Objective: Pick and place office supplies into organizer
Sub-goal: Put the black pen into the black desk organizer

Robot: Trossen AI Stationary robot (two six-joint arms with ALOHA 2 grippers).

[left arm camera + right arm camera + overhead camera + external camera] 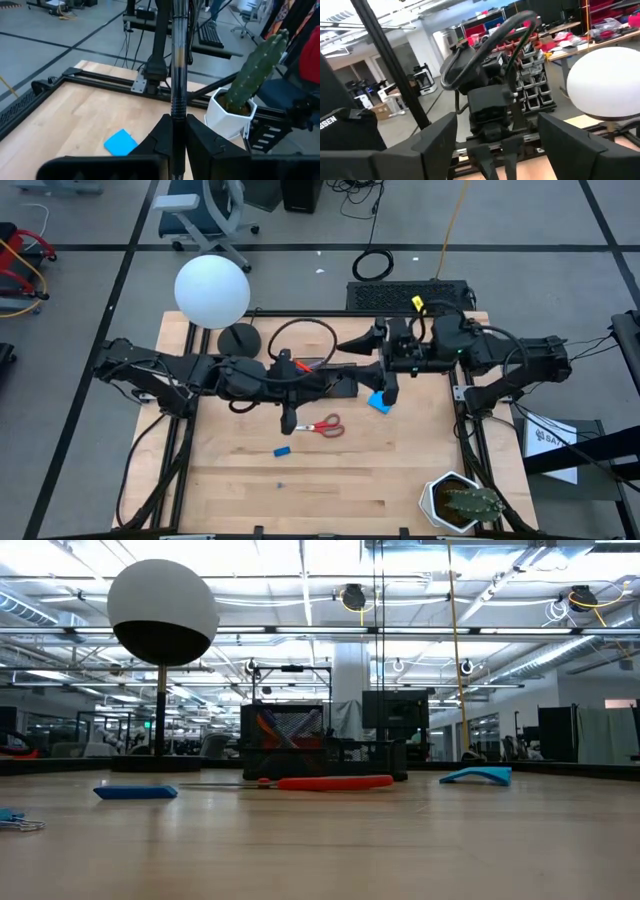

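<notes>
Gripping pen (179, 75) | left hand (179, 142) | right hand (497, 145) spread

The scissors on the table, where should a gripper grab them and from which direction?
Grip the scissors from straight above, fingers across the narrow neck where the red handles meet the blades. They lie flat on the table, so there is no way under them, and bare wood lies along both sides.

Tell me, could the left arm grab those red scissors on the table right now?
Probably not yet. The left gripper is shut on a pen, so its fingers are occupied. The scissors lie uncovered on the table just beside it, so nothing else blocks them.
</notes>
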